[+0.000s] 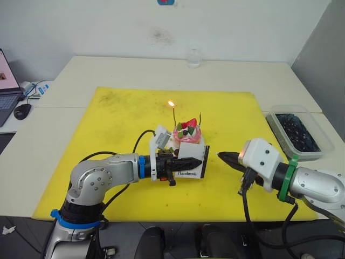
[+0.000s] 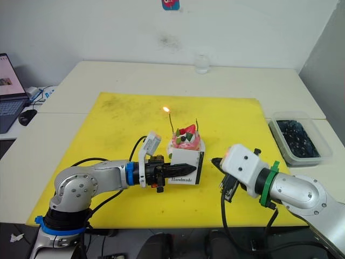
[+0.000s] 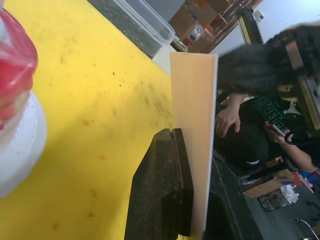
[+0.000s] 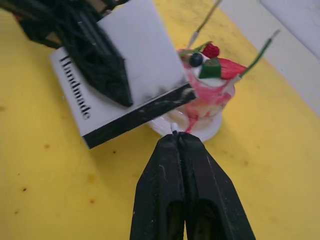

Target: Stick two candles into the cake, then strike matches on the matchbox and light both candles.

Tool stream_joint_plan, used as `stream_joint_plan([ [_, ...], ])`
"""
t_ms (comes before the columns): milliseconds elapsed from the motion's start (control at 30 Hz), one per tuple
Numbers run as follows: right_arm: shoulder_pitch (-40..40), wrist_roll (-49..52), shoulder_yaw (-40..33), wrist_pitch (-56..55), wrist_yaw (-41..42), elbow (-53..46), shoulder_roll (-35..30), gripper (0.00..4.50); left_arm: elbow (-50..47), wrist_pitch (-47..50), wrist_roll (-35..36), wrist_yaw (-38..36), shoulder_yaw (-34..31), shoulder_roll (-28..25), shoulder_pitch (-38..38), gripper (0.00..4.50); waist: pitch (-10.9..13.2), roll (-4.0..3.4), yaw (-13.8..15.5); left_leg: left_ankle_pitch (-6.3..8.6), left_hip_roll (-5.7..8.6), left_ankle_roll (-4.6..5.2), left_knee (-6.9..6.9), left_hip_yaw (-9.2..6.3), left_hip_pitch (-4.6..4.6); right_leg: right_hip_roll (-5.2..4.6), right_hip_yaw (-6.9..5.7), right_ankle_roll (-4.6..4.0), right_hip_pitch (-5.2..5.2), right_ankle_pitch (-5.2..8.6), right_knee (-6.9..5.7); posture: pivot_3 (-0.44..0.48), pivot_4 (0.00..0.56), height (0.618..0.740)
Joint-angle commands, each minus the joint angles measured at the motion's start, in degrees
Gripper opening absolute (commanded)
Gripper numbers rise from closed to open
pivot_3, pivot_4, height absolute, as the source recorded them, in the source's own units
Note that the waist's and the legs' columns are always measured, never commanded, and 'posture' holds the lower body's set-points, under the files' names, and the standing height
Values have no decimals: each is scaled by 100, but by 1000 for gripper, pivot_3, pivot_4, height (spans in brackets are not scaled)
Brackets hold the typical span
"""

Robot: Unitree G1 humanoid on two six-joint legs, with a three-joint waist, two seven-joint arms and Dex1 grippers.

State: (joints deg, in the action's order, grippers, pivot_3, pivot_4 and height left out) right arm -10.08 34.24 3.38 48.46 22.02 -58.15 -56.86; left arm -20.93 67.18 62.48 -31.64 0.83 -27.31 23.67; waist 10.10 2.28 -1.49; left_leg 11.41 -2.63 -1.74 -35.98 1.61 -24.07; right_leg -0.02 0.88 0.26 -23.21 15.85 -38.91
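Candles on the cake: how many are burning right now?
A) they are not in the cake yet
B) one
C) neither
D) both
B: both candles stand in the cake, but only the candle on the robot's left carries a flame at its tip; the other candle shows none.

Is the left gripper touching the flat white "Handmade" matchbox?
Touching: in the right wrist view, the left gripper has its black fingers clamped on the matchbox.
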Motion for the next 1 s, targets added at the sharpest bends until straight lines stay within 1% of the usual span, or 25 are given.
stream_joint_plan([
  [33, -81, -286, 230, -331, 185, -185, -127, 17, -16, -65, 5, -16, -70, 23, 160, 0, 0, 0, 1, 0, -2, 0, -1, 1, 0, -1, 1, 0, 0, 0, 0, 0, 150, 740],
  [200, -188, -685, 586, -399, 417, -144, -62, 17, 36, -80, -47, -33, -45, 25, 219, 0, 0, 1, 2, 0, -2, 0, -4, 5, 0, -3, 5, 3, 0, -2, 0, 0, 150, 740],
  [467, -392, -1273, 1012, -455, 527, 90, 288, 17, -5, -71, -78, -59, -47, 19, 199, 0, 0, 0, 3, 0, -5, 0, -4, 2, -1, -4, 2, 3, 0, -2, -1, 0, 150, 740],
  [800, -491, -1757, 1181, -161, 528, 182, 656, 17, -145, -65, -23, 52, -98, 43, 108, 0, 0, 0, 4, -1, -5, -1, -5, 2, 0, -5, 3, 3, 1, -2, -3, 0, 150, 740],
  [1000, -540, -1778, 1148, 241, 527, 130, 832, 17, -264, -328, -324, 214, -36, 102, 0, 0, 0, 0, 5, -1, -5, -1, -4, 3, 0, -7, 4, 3, 0, -2, -3, 0, 150, 740],
])
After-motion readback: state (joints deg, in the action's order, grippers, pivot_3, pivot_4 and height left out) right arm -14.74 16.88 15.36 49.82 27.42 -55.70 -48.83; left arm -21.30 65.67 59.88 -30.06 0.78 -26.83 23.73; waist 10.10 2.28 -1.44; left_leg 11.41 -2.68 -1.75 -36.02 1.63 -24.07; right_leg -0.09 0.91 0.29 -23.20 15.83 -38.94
